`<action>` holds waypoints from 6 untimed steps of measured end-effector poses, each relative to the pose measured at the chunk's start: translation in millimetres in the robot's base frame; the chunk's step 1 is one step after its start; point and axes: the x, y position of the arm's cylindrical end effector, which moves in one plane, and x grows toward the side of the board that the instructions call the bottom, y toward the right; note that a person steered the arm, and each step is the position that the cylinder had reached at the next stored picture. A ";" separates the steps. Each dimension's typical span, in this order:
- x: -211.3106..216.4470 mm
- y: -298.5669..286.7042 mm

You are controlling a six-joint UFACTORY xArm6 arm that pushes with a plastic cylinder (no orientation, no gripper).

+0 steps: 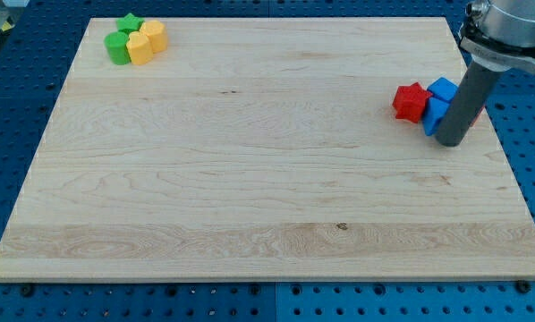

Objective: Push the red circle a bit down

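Pushing the red circle, hidden behind my tip point(452, 141), means rounding the blue blocks point(438, 103) to approach from above; fingers: none, only a rod.

My tip point(450, 142) beside blue blocks point(439, 104); red star point(411, 101) on their left.

The wooden desk point(250, 170) lies on a blue pegboard point(26, 63). At its eleven o'clock corner, four blocks touch in a cluster: a green star point(129, 22), a green block point(117, 48) of rounded shape, and two yellow blocks point(140, 47) point(154, 35). Near the three o'clock edge, a red star point(411, 101) touches two blue blocks point(443, 88) point(434, 114).
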 end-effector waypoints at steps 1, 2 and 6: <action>3.4 -34.6; -20.4 -63.1; -146.7 30.9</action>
